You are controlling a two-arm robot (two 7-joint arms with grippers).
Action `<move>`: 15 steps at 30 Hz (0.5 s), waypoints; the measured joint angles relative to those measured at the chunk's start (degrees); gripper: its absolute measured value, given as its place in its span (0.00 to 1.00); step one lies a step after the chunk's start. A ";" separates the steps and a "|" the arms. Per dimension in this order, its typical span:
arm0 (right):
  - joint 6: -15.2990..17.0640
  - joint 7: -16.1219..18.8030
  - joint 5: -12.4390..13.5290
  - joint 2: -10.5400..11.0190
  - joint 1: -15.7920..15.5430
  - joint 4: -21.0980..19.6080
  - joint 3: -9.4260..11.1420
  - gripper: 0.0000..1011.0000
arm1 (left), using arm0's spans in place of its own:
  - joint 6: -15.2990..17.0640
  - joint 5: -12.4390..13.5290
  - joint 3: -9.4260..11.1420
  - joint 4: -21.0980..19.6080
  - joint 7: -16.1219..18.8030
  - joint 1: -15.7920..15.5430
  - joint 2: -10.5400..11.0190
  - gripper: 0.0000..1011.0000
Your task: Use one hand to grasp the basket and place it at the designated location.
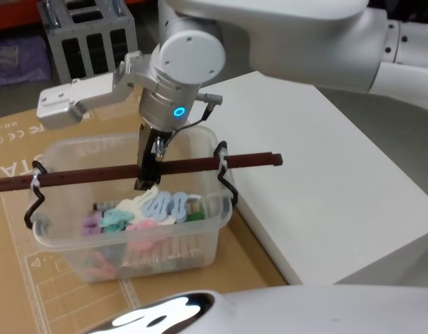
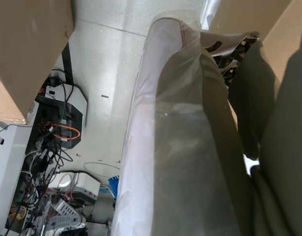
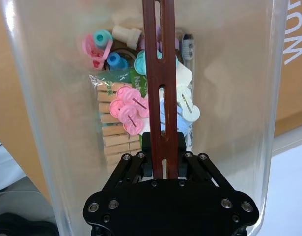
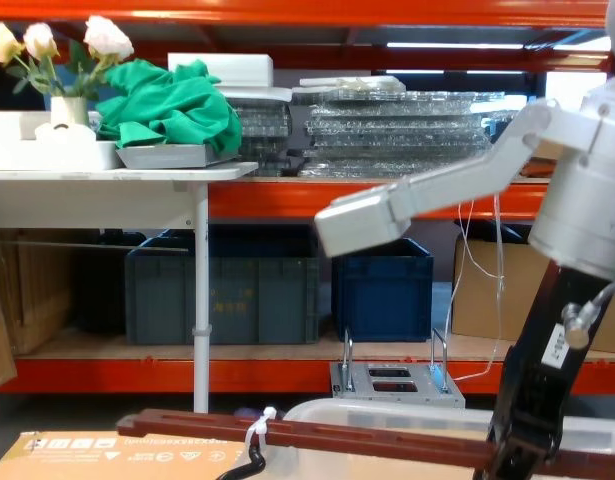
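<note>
On the cardboard sheet (image 1: 12,278), just beside the white counter's (image 1: 325,181) left edge, I see the basket (image 1: 200,250) sitting; my right tool (image 1: 147,182) is clamped tight around the middle of its reddish-brown handle (image 1: 88,175).

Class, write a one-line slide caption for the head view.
Right gripper, jaws shut on the bar handle of the basket, which holds pastel clips, beside a white table.
</note>
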 joint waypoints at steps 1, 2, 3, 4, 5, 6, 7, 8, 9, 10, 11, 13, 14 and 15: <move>0.07 0.01 0.10 0.13 0.06 -0.13 0.13 0.24 | 0.00 0.00 0.00 0.00 0.00 0.00 0.00 0.00; 0.20 0.04 0.33 0.37 0.15 -0.39 0.39 0.24 | 0.00 0.00 0.00 0.00 0.00 0.00 0.00 0.00; 0.28 0.06 0.44 0.48 0.21 -0.51 0.52 0.24 | 0.00 0.00 0.00 0.00 0.00 0.00 0.00 0.00; 0.36 0.07 0.54 0.60 0.25 -0.65 0.68 0.24 | 0.00 0.00 0.00 -0.01 0.00 0.00 0.00 0.00; 0.44 0.09 0.73 0.76 0.29 -0.83 0.85 0.24 | 0.00 0.00 0.00 0.00 0.00 0.00 0.00 0.00; 0.62 0.14 1.16 1.16 0.40 -1.23 1.26 0.24 | 0.00 0.00 0.00 0.01 0.00 0.00 0.00 0.00; 0.68 0.16 1.41 1.36 0.45 -1.45 1.46 0.24 | 0.00 0.00 0.00 0.01 0.00 0.00 0.00 0.00; 0.73 0.18 1.64 1.60 0.50 -1.66 1.69 0.24 | 0.00 0.00 0.00 0.00 0.00 0.00 0.00 0.00; 0.81 0.25 2.19 2.10 0.62 -2.03 2.13 0.24 | 0.00 0.00 0.00 0.00 0.00 0.00 0.00 0.00; 0.83 0.28 2.47 2.34 0.68 -2.21 2.37 0.24 | 0.00 0.00 0.00 0.00 0.00 0.00 0.00 0.00; 0.84 0.31 2.79 2.58 0.75 -2.38 2.61 0.24 | 0.01 0.00 0.00 0.00 0.00 0.00 0.00 0.00; 0.90 0.34 3.78 3.38 0.95 -2.93 3.47 0.24 | 0.00 0.00 0.00 0.00 0.00 0.00 0.00 0.00; 0.90 0.35 4.14 3.71 1.03 -3.12 3.79 0.24 | 0.00 0.00 0.00 0.00 0.00 0.00 0.00 0.00; 0.92 0.35 4.97 4.35 1.17 -3.49 4.48 0.24 | 0.00 0.00 0.00 0.00 0.00 0.00 0.00 0.00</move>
